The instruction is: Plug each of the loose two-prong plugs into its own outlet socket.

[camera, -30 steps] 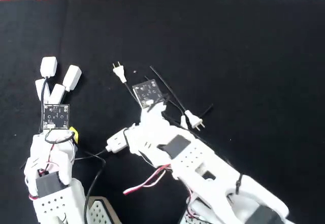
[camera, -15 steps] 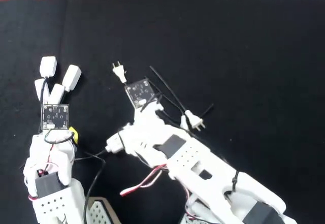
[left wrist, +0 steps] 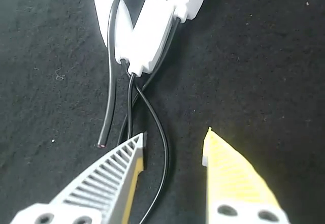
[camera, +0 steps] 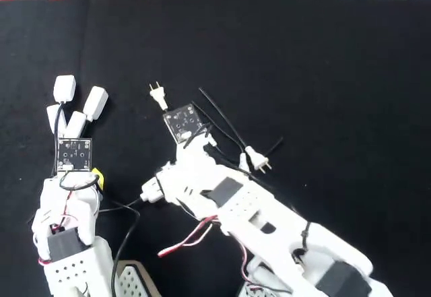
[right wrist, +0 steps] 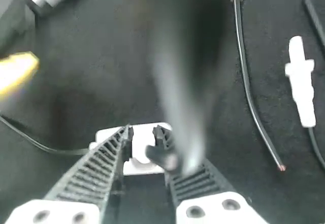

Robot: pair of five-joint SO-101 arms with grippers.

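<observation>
Several white outlet sockets (camera: 74,103) lie bunched at the far left, black cables trailing toward me. My left gripper (left wrist: 173,137) stands open just short of the sockets (left wrist: 147,36), over their cables, holding nothing. One loose two-prong plug (camera: 158,95) lies near the table's middle, and a second plug (camera: 256,157) lies right of my right arm. My right gripper (right wrist: 143,131) is closed down on a separate white socket block (right wrist: 137,159), which in the high view sticks out to the left as the white socket block (camera: 151,190). A dark blur hides part of the right fingers.
Thin black cables (camera: 222,118) cross the black table between the two plugs. One cable (right wrist: 246,82) ends in a bare tip beside a plug (right wrist: 300,84). The left gripper's yellow finger (right wrist: 15,69) is near. The far and right parts of the table offer room.
My right arm has swung a little to the left, and the white socket block at its gripper shifted slightly with it. The left arm and both plugs stayed still.
</observation>
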